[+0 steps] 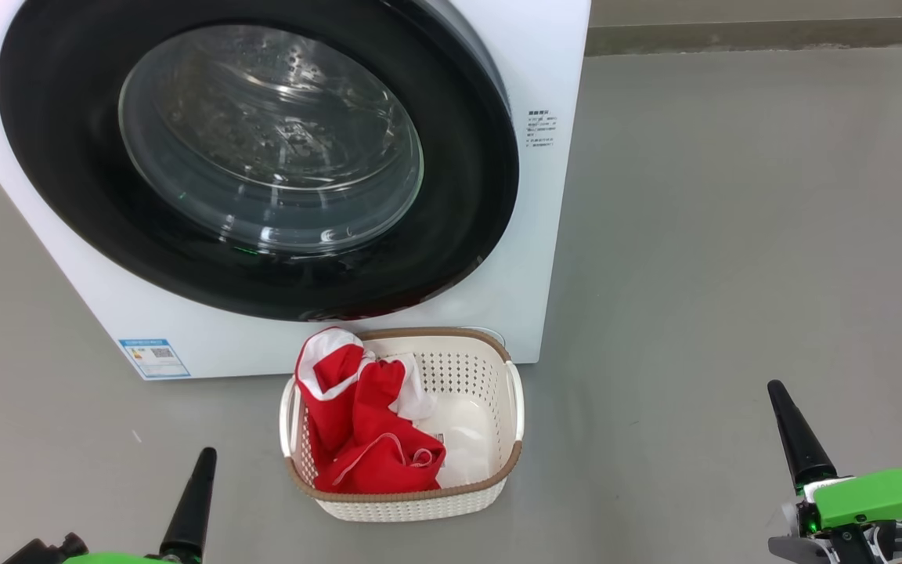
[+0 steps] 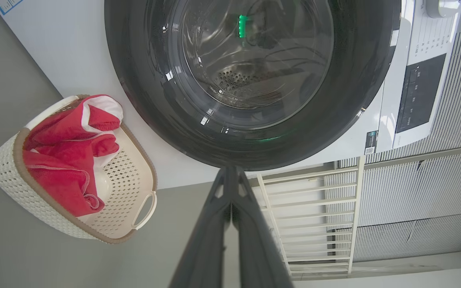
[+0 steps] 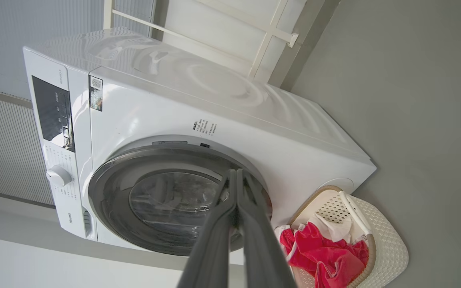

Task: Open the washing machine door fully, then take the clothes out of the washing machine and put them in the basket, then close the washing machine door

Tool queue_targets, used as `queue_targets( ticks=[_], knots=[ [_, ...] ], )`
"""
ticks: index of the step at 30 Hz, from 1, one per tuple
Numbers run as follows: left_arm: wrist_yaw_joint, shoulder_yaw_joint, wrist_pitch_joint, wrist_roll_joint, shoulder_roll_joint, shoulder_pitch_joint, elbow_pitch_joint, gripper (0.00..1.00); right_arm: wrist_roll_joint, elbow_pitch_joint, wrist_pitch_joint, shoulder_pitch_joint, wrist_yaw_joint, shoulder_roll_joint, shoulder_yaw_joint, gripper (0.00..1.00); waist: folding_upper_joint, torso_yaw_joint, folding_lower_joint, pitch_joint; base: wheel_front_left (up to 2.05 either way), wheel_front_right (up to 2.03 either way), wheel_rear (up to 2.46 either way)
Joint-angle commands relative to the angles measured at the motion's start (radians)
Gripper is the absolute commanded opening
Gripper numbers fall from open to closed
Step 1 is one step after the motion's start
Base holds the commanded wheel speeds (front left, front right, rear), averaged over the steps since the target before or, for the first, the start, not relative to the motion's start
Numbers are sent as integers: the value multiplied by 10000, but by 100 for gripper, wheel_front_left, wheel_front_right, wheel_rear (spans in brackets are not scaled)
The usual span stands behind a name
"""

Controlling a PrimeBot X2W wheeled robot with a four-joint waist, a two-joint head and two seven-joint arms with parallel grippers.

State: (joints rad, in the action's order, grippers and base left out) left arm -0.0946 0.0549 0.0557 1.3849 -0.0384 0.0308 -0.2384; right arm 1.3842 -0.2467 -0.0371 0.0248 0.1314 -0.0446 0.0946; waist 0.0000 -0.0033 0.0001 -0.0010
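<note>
Grey floor: red white-trimmed clothes point(image 1: 365, 431) lie in the cream perforated plastic basket point(image 1: 420, 509), forward between left gripper point(image 1: 204, 462) and right gripper point(image 1: 780, 403), both pinched together, left nearer. The glossy black-rimmed round door point(image 1: 255, 164) looks closed.

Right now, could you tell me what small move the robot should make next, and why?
Probably none but resting both arms: the washing machine door looks shut on the washing machine, the clothes lie in the basket, and the left gripper and right gripper are shut, empty, touching nothing.
</note>
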Motion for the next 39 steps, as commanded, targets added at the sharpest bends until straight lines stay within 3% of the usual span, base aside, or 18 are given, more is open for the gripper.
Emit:
queue_targets(
  ticks=[1, 18, 39],
  knots=[
    [-148, 342, 71, 247, -105, 502, 172, 0, 311, 218, -63, 566, -6, -179, -115, 0, 0, 2, 0, 2, 0, 0, 0],
    [-360, 600, 584, 2227, -118, 774, -71, 0, 2409, 30, -602, 813, -7, -202, -7, 0, 0, 33, -1, 41, 0, 0, 0],
    [-361, 600, 584, 2228, -118, 774, -70, 0, 2369, 27, -641, 817, -7, -168, 42, 0, 0, 33, -1, 41, 0, 0, 0]
  ],
)
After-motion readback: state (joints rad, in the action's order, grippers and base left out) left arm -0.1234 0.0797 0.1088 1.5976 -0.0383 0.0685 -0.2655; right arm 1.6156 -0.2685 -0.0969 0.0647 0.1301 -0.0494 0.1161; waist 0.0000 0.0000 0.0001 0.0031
